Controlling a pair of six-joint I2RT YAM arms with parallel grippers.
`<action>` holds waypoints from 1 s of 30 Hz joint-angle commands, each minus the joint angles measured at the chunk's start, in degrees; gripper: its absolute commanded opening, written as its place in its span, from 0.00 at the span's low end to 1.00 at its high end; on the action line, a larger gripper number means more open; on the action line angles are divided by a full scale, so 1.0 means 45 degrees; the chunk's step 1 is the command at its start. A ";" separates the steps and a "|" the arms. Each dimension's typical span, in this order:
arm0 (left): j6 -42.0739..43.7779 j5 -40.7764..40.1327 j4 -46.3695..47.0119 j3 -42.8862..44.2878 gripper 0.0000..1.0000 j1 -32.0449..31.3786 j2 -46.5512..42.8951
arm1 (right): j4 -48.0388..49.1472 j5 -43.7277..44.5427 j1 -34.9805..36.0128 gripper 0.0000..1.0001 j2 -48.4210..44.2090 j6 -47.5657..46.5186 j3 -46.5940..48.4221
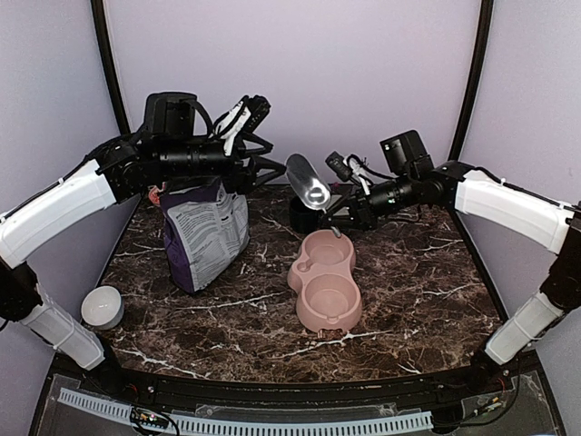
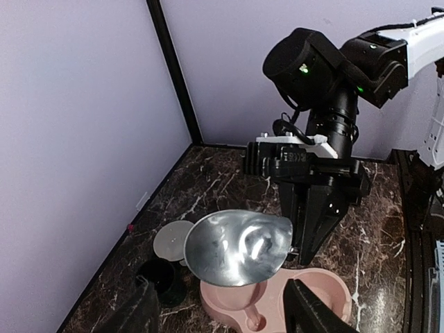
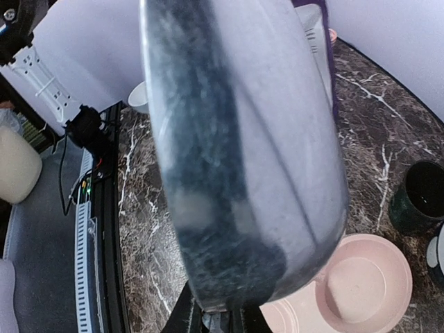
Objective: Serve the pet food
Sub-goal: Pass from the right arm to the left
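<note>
No pet food shows in any view. My right gripper [image 1: 345,216] is shut on the handle of a shiny metal scoop [image 1: 308,180], held tilted above the far end of the pink double bowl [image 1: 324,277]. The scoop's inside [image 2: 239,246] looks empty, and so do both bowl wells. In the right wrist view the scoop's back [image 3: 243,152] fills the frame above the bowl [image 3: 368,284]. The purple-and-grey bag [image 1: 205,232] stands upright at the back left. My left gripper [image 1: 268,171] is open and empty just right of the bag's top, facing the scoop; its fingers [image 2: 132,316] stand wide apart.
A black cup [image 1: 302,214] stands behind the bowl, also in the left wrist view [image 2: 163,281], with a grey round lid [image 2: 173,239] beside it. A small white bowl [image 1: 103,307] sits at the front left. Walls close the back and sides.
</note>
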 commanded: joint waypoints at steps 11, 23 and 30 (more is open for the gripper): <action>0.1887 0.2361 -0.2959 0.0662 0.51 0.0236 -0.0146 | -0.2155 -0.1291 0.1043 0.00 0.0816 -0.2329 0.1162; 0.2439 0.3085 -0.4533 0.1836 0.41 0.0257 0.1045 | -0.2920 -0.1825 0.1274 0.00 0.0919 -0.2758 0.1545; 0.2585 0.3515 -0.4903 0.2145 0.20 0.0248 0.1426 | -0.3184 -0.1898 0.1339 0.00 0.0997 -0.2918 0.1763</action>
